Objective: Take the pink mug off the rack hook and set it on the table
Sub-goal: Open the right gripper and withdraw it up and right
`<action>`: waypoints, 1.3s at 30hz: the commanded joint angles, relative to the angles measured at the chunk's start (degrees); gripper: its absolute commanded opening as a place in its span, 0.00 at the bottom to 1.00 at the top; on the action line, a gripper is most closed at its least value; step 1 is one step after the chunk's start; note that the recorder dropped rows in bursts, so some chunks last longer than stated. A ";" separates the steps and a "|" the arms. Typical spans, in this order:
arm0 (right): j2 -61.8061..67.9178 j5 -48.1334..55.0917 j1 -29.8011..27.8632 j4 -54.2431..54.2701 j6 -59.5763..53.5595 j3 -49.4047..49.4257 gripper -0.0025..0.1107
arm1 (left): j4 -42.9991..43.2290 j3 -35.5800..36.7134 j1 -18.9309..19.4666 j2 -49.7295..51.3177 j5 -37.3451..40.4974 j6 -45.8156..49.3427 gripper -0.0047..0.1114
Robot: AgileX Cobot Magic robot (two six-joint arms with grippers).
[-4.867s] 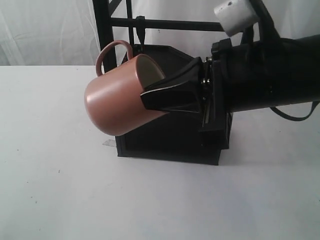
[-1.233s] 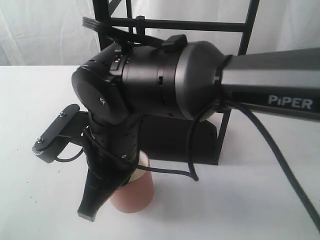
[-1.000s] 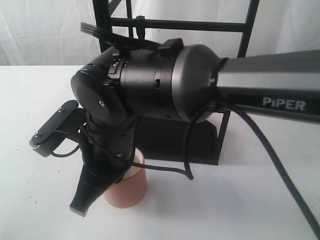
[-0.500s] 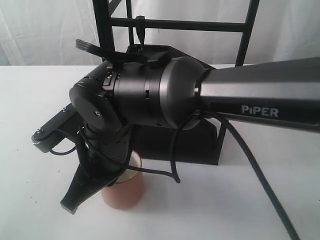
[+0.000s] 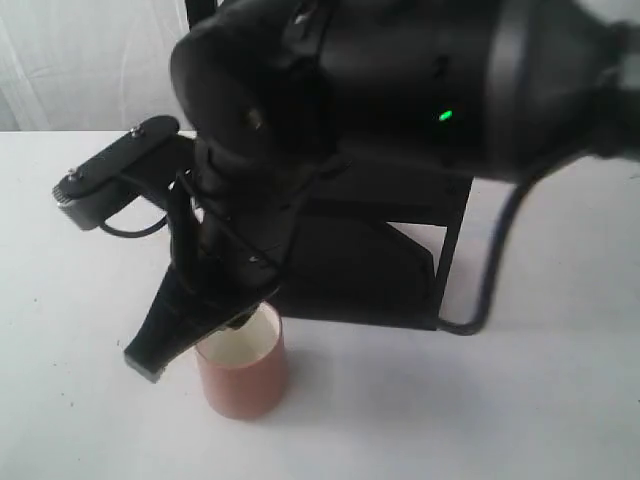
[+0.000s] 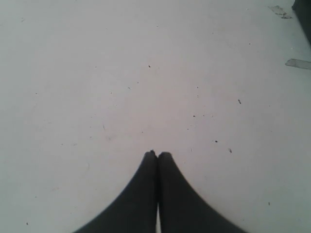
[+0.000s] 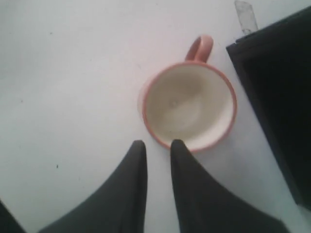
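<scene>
Pink mug [image 5: 242, 372]: upright on bench [image 5: 480, 410], just before the black rack [image 5: 380, 270].
Right claw [image 7: 154, 144]: gripped the mug's wall a moment ago; now released, raised above the rim, fingers slightly parted.
Left claw [image 6: 158, 154]: clenched, empty, over bench.

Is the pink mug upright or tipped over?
Upright: the pink mug stands on the table, open mouth facing straight up.

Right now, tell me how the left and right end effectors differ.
The left end effector has its fingers pressed together; the right end effector has them slightly apart. The left one faces only the table; the right one hangs over the upright pink mug. Both are black and hold nothing.
</scene>
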 commanded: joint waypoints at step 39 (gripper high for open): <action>-57.28 -43.97 -50.69 30.81 -16.20 66.67 0.02 | -0.07 0.07 -0.25 -0.24 1.75 -0.29 0.04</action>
